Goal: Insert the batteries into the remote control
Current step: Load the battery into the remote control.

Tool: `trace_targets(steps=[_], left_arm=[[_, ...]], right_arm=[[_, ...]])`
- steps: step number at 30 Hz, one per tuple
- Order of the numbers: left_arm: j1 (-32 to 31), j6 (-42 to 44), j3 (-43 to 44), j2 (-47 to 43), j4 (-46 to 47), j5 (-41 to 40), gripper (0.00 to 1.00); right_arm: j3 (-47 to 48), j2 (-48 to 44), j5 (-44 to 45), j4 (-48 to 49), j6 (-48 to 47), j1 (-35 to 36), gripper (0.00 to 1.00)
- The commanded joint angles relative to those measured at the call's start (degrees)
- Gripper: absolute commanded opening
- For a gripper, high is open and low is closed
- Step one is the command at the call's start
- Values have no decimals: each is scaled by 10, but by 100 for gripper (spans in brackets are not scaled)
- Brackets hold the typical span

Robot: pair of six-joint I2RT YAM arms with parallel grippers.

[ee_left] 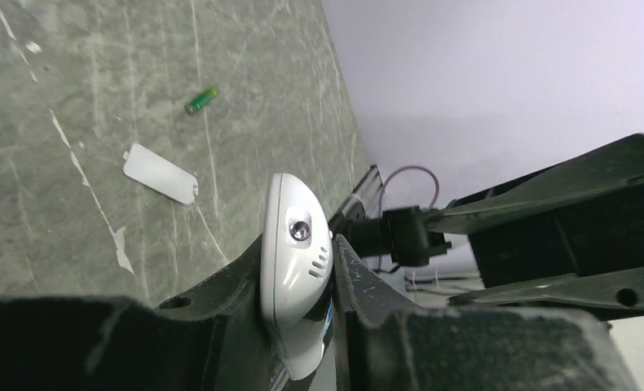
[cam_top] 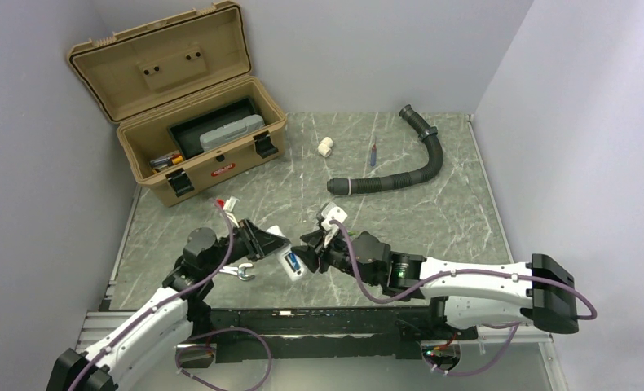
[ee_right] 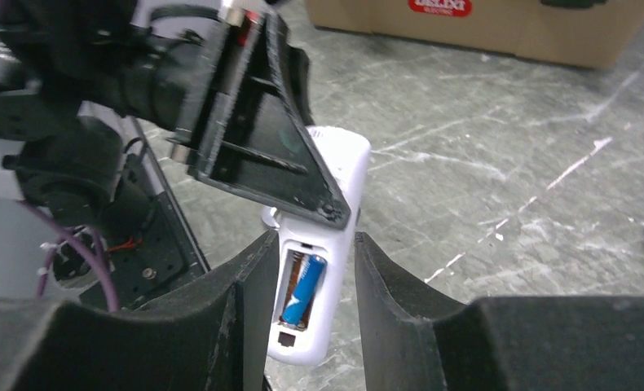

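While left gripper [ee_left: 298, 259] clamps remote control [ee_right: 341, 167], blue battery [ee_right: 305, 289] seated inside it, right gripper [ee_right: 315, 252] parted, empty.

Top view: bright, even, diffuse light, with faint soft shadows on the table [cam_top: 433, 220] and slight bending at the edges. Left wrist: left fingers [ee_left: 99, 342] dark and blurred at 6 o'clock, with small glare on the remote [ee_left: 298, 244]. Right wrist: right fingers [ee_right: 99, 342] soft at 6 o'clock, and the box [ee_right: 482, 24] unfocused at 12 o'clock.

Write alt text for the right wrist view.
A white remote control, clamped by the left gripper, shows its open battery bay with a blue battery inside. The right gripper straddles its lower end, jaws apart, above a grey table.
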Motion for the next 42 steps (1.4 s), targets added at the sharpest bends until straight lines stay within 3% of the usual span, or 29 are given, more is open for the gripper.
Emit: trace_targets(steps=[1,5,11,20,28,34,42], left_arm=[[-2,5,8,32,87,84,0],[-2,3,9,39,96,105,0],[-2,41,33,32,17,126,0],[-2,87,57,27,-49,154,0],[-2,89,63,24,-75,115,0],[-2,97,72,13,-107,82,0],[-2,78,63,29,-66,91,0]], right_arm=[[-10,-44,-70,-10,-59,-2,40],[-25,-80,-104,-19,-97,-2,40],[-53,-96,-162,-11,-186,-3,40],[-97,-109,-260,56,-190,-3,39],[-110,-52,-176,168,-66,-2,43],[-82,-25,-95,117,4,-1,45],[-112,-45,-111,144,-24,14,43]])
